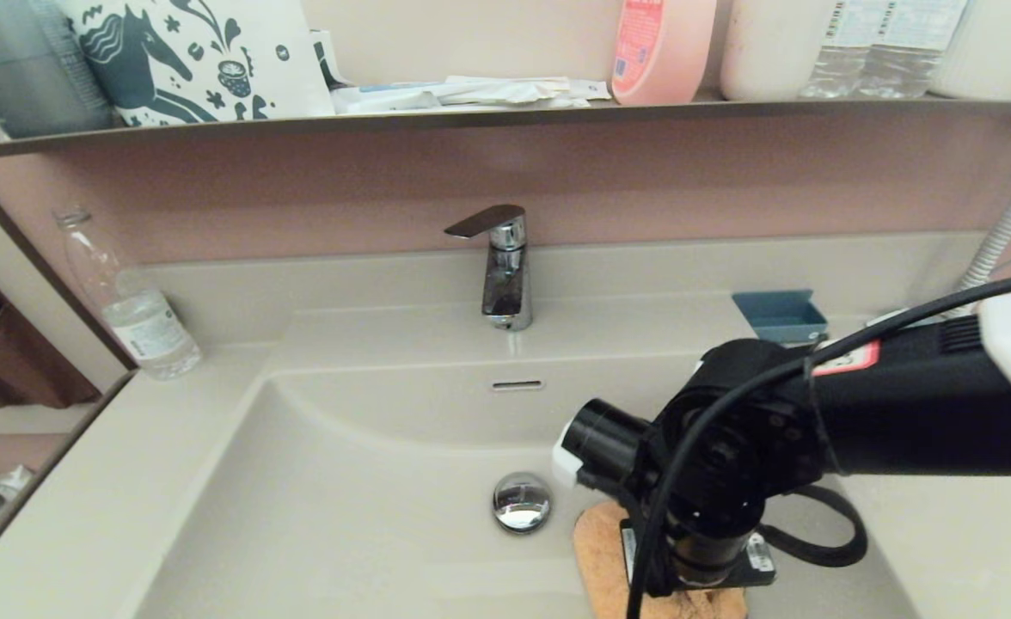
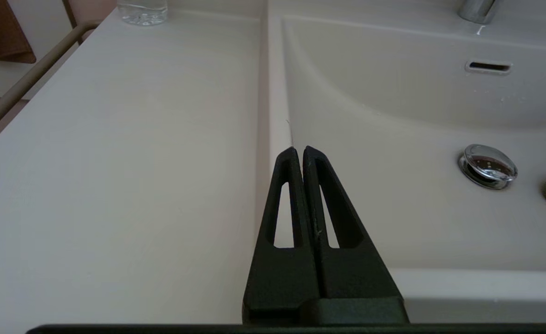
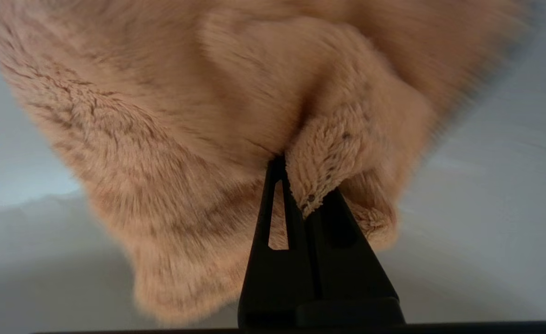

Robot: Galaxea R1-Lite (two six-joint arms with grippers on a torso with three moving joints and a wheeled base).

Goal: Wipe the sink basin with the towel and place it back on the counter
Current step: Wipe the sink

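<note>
The beige sink basin (image 1: 342, 499) has a chrome drain plug (image 1: 521, 502) and a slot overflow (image 1: 517, 385). The orange-peach towel (image 1: 602, 559) lies on the basin floor, right of the plug. My right arm reaches down onto it, and the wrist hides the fingers in the head view. In the right wrist view my right gripper (image 3: 296, 171) is shut on a fold of the towel (image 3: 185, 116). My left gripper (image 2: 299, 150) is shut and empty above the basin's left rim, beside the counter (image 2: 115, 162). It is out of the head view.
A chrome faucet (image 1: 504, 266) stands behind the basin. A clear water bottle (image 1: 131, 301) is at the counter's back left, and a small blue tray (image 1: 781, 315) at the back right. The upper shelf (image 1: 505, 116) carries bottles and a patterned bag.
</note>
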